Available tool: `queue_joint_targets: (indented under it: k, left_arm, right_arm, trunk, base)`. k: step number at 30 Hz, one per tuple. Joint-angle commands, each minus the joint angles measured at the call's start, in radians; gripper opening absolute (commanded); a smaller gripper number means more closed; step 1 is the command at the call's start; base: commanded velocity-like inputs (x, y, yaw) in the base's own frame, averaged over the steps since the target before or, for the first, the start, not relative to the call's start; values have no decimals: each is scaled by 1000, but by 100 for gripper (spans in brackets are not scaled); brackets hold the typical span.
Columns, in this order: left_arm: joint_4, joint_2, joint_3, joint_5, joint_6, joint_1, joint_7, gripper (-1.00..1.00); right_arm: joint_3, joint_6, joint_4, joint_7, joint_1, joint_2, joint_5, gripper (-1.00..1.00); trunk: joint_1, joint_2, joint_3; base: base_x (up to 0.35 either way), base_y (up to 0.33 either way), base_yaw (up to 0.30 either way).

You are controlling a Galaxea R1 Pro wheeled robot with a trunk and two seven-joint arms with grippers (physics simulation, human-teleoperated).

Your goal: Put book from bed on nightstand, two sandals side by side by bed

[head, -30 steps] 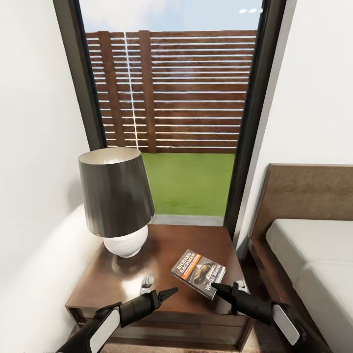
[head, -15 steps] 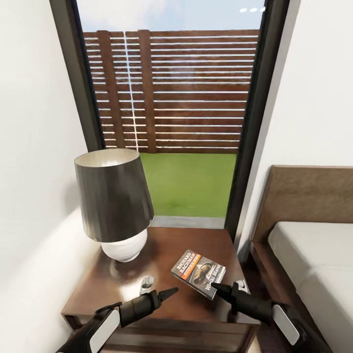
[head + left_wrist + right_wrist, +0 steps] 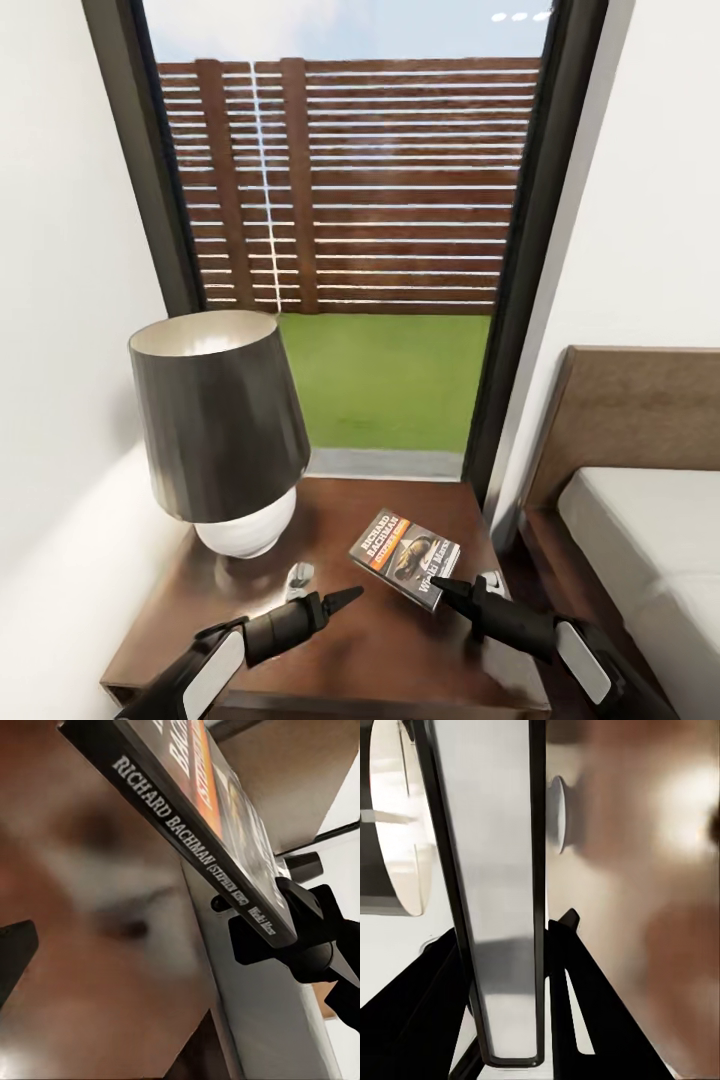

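**Once over the nightstand, ready for setting down**

Although hovering just above the glossy top, not yet released. Clamped at its near corner by the right gripper (image 3: pixel 437 585), fingers shut on the thin dark-covered paperback book (image 3: pixel 405 556) with the orange-and-white band. Held over the near right part of the small square reddish-brown wooden nightstand (image 3: pixel 400 660), cover up. Seen edge-on and tilted in the left wrist view, spine lettering legible on the book (image 3: pixel 202 832), black jaws pinching its far end. Gripped by a corner, probably to leave most of the cover free to land flat.

Kept well apart from the dark-shaded lamp with the white ribbed base (image 3: pixel 218 420) on the nightstand's far left part, likely to avoid a knock. Left gripper (image 3: pixel 350 595) parked low over the nightstand's near edge, just beside the book, touching nothing; cannot tell whether its fingers are apart or together.

Low dark-framed bed with the pale mattress (image 3: pixel 650 540) to the nightstand's right. Next, probably: lower, level the cover, open the fingers. Risk of a slide on the polished wood if dropped tilted.
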Motion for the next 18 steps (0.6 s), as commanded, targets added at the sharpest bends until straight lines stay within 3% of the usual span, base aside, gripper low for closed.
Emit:
queue_joint_targets:
  k: [1,5,14,18]
  left_arm:
    - [0,1,-4,11,8,-1,0,100]
    - [0,1,-4,11,8,-1,0,100]
    - [0,1,-4,11,8,-1,0,100]
    - [0,1,-4,11,8,-1,1,100]
  right_arm:
    - [0,5,0,3,-1,0,-2,-100]
    - [0,5,0,3,-1,0,-2,-100]
    - [1,5,0,3,-1,0,-2,-100]
    - [0,5,0,3,-1,0,-2,-100]
  trunk:
    - [0,0,-1]
    - [0,0,-1]
    - [0,0,-1]
    - [2,-1,-16]
  base:
    - [301,0,0]
    - [183,0,0]
    - [18,0,0]
    - [0,0,0]
